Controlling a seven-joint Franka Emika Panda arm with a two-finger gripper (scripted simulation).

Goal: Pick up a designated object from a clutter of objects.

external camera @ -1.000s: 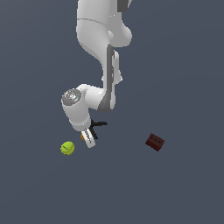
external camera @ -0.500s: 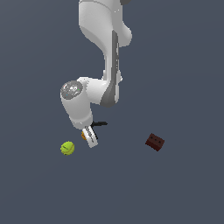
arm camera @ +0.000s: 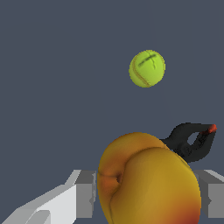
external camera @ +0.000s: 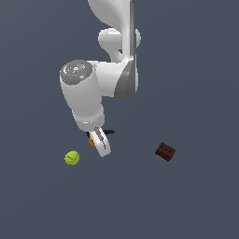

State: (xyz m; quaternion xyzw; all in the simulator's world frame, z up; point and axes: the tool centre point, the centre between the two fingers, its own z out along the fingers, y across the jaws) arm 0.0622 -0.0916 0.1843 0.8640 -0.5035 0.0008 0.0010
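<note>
Lifting after the grasp, we are holding the orange fruit (arm camera: 146,179) with the gripper (external camera: 99,144), fingers against it either side, right of the yellow-green ball (external camera: 72,158), so we are judging more lifting comes next

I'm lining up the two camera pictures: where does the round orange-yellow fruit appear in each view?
Exterior view: the round orange-yellow fruit is only a sliver, mostly hidden behind the white fingers, beside the black spring clamp.
Wrist view: it fills the near foreground, between the fingers.
Shared landmark: the yellow-green ball.
</note>
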